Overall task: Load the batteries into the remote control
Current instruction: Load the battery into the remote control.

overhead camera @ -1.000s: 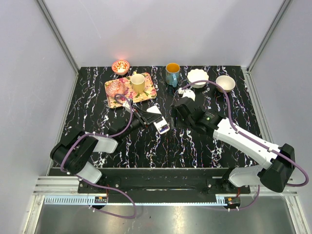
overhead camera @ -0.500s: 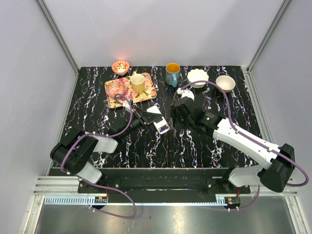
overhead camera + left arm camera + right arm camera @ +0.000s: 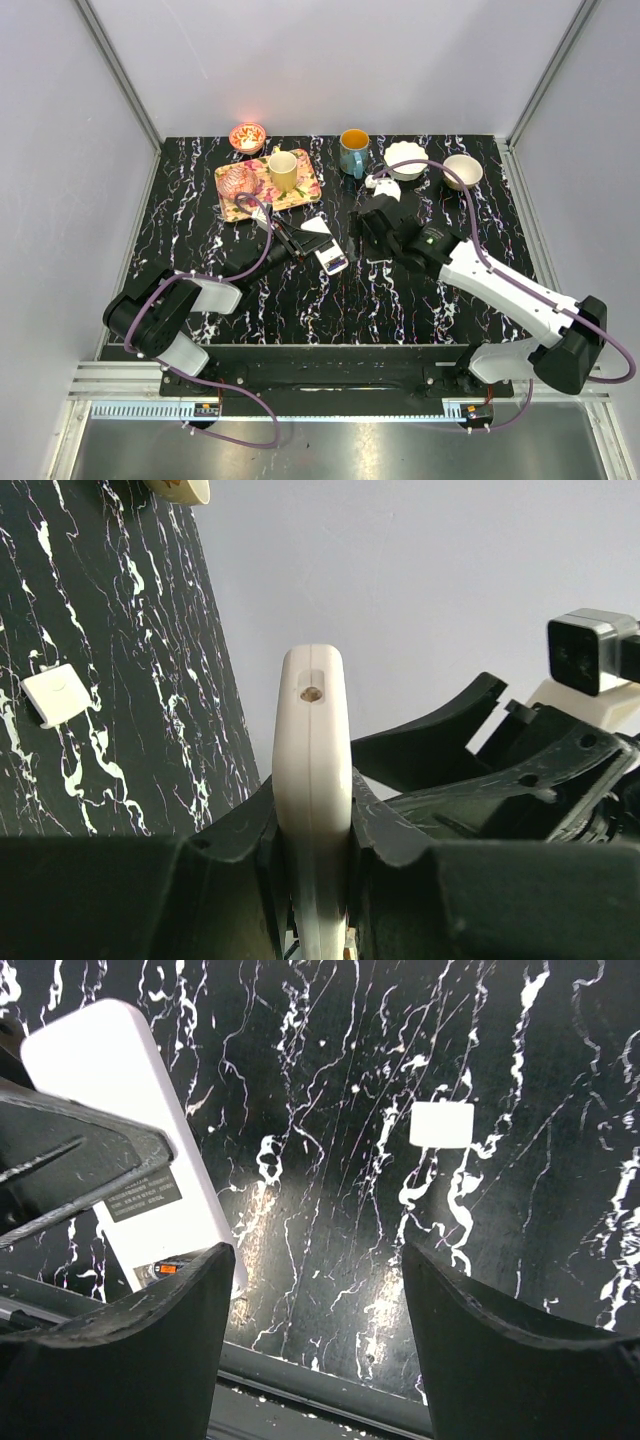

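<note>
My left claw (image 3: 312,825) is clamped on the remote control (image 3: 312,730); my right claw (image 3: 312,1260) hangs spread apart above the tabletop (image 3: 330,1060).

The right gripper (image 3: 312,1260) hangs over the black marbled table (image 3: 330,1080), fingers spread, nothing between them. To its left, the white remote control (image 3: 110,1060) shows its labelled back, clamped across by the left gripper (image 3: 110,1150). A small white square cover piece (image 3: 441,1124) lies flat to the right, well apart from the remote control.
</note>
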`<state>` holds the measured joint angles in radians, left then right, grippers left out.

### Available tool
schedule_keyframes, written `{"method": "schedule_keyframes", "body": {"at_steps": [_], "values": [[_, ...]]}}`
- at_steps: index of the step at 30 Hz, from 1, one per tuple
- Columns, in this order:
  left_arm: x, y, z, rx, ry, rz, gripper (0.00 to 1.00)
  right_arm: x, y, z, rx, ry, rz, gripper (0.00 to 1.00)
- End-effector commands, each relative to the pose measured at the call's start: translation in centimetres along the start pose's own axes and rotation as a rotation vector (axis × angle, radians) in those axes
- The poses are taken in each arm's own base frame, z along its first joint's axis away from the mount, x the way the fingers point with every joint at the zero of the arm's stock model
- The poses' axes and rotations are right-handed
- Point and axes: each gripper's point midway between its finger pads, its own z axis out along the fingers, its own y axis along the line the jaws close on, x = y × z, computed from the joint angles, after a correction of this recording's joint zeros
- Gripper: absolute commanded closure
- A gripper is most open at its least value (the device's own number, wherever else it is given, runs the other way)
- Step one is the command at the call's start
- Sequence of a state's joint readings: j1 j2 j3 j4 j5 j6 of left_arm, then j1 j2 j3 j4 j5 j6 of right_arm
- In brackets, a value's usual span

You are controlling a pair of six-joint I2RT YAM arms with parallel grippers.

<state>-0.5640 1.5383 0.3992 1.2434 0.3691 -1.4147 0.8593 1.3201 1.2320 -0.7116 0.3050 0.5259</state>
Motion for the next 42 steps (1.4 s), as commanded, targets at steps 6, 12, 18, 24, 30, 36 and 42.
{"method": "schedule_keyframes", "body": {"at_steps": [6,12,18,24,30,36,42], "values": [[-1.0,-10.1,-1.9,0.41,-0.076,0.16,1.0,-3.8,-1.8,-4.0,-0.015,-0.155,0.117,0.23],[-1.3,-11.0,-2.1,0.433,-0.1,0.179,1.0,-3.0,1.5,-2.5,-0.419,-0.101,0.44,0.22],[-1.9,-12.4,-2.2,0.467,-0.137,0.208,1.0,-3.6,4.1,-3.1,-0.705,-0.084,0.6,0.22],[-2.2,-12.8,-1.8,0.477,-0.144,0.21,1.0,-3.7,4.9,-3.6,-0.853,-0.069,0.717,0.27],[-2.6,-13.0,-1.5,0.481,-0.157,0.212,1.0,-2.9,4.9,-3.2,-0.863,-0.032,0.738,0.32],[-2.9,-13.8,-1.4,0.502,-0.169,0.216,1.0,-2.0,4.6,-2.4,-0.835,-0.009,0.749,0.36],[-3.1,-14.0,-1.5,0.507,-0.174,0.218,1.0,-1.3,3.7,-1.7,-0.784,-0.007,0.766,0.37]]}}
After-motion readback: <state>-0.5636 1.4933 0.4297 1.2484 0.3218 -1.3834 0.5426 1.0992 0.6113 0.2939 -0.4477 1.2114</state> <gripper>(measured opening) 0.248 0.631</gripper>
